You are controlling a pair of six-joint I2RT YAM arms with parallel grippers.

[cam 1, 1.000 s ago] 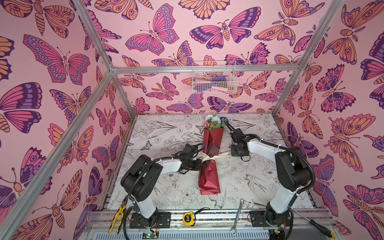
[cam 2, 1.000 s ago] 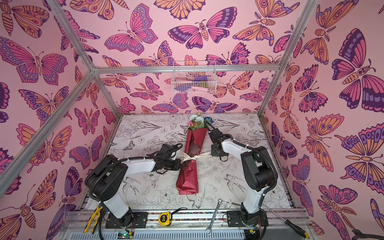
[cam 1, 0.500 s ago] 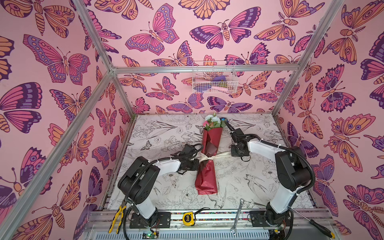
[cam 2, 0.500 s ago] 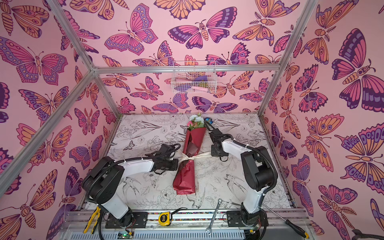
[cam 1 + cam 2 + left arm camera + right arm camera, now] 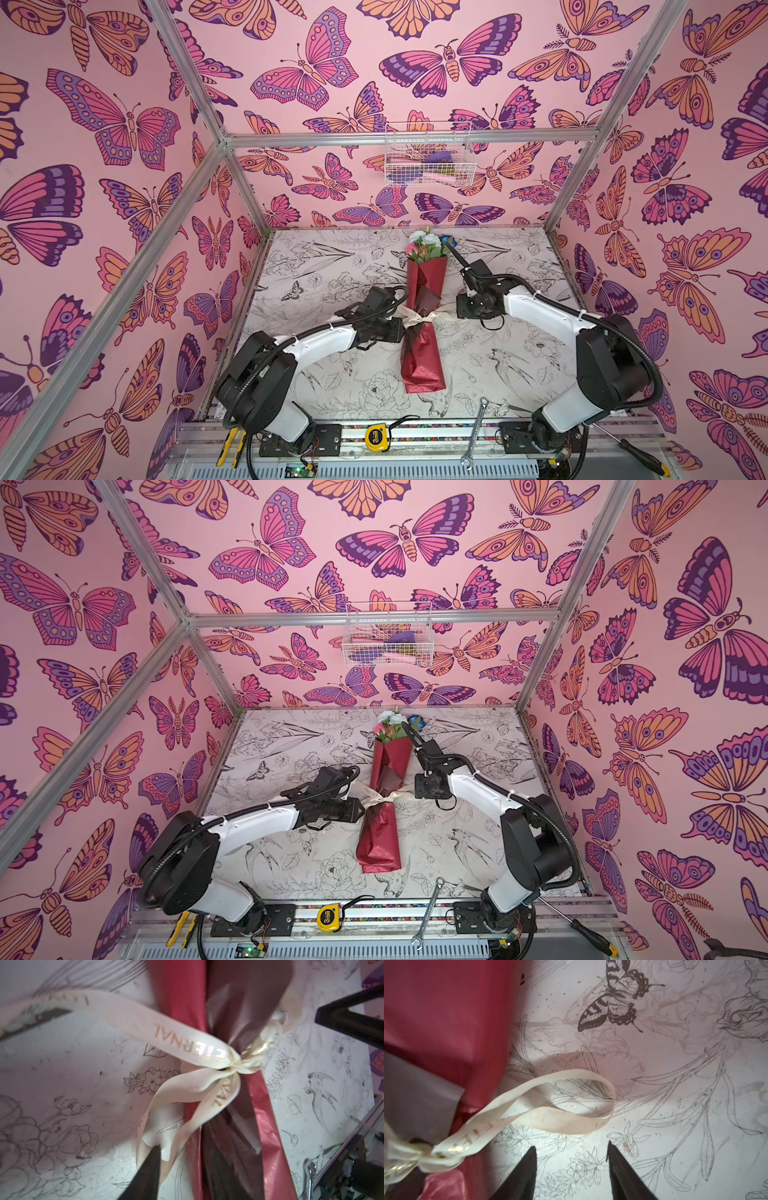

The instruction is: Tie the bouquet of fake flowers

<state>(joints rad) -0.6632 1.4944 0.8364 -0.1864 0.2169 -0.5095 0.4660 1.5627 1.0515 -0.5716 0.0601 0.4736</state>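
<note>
Closest in, pliers point(image 5: 228, 446), a tape measure point(image 5: 377, 437), a wrench point(image 5: 473, 432) and a screwdriver point(image 5: 631, 449) crowd the front rail. Past that, the bouquet of fake flowers point(image 5: 422, 361) lies mid-table point(image 5: 332, 374), heads almost at the back edge, with bare room on both sides. A cream ribbon point(image 5: 417, 318) is knotted at its waist. The left gripper point(image 5: 400, 327) sits beside the knot, jaws apart, a loop draped on one finger point(image 5: 148, 1167). The right gripper point(image 5: 571, 1145) is spread with nothing in it. The paper hides the stems, and the wire basket point(image 5: 428, 156) contents are hard to make out.
</note>
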